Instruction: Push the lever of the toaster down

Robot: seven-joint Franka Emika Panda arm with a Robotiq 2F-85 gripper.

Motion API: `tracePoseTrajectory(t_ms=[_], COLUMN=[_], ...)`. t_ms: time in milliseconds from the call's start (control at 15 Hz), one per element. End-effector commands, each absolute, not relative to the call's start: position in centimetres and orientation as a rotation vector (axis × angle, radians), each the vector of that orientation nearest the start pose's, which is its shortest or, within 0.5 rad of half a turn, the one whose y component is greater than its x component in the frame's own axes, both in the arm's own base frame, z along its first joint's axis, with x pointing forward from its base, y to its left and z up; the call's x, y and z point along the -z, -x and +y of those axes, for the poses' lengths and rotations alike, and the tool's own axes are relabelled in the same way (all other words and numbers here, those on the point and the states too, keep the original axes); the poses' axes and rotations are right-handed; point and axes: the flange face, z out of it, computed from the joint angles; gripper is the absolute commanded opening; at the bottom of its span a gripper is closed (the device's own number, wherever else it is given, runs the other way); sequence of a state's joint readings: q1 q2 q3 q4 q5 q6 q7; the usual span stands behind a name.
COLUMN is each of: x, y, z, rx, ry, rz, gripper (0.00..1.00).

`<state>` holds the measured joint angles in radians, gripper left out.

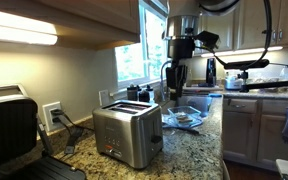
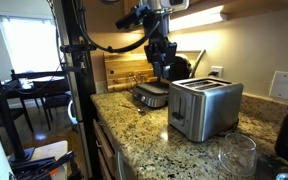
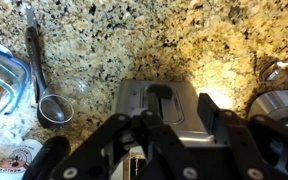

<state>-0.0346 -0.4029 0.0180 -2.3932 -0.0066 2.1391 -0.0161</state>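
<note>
The brushed-steel two-slot toaster [image 1: 127,135] stands on the granite counter and shows in both exterior views [image 2: 205,108]. In the wrist view its end face [image 3: 159,108] lies just ahead of the fingers, with the dark lever slot [image 3: 164,100] in the middle. My gripper [image 1: 173,82] hangs above the counter, beyond the toaster's far end and higher than its top, apart from it [image 2: 163,66]. In the wrist view the two fingers [image 3: 180,132] are spread with nothing between them.
A black-and-silver grill appliance [image 1: 12,128] stands beside the toaster. A glass dish [image 1: 186,118] lies near the gripper. A metal scoop [image 3: 46,100] lies on the granite. A wooden board [image 2: 124,70] leans at the wall. A glass [image 2: 232,156] stands in front.
</note>
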Motion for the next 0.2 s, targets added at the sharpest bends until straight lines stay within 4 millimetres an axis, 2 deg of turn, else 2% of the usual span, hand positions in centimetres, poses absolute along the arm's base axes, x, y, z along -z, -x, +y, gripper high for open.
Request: tracePoseTrajectory(t_ms=[0, 67, 133], x=[-50.1, -49.2, -49.6], y=[-42.0, -43.5, -43.3], z=[-0.4, -0.6, -0.6], rx=[0.259, 0.253, 0.264], ry=[3.168, 3.149, 3.150], rz=[0.029, -0.005, -0.005], gripper=[0.78, 0.59, 0.65])
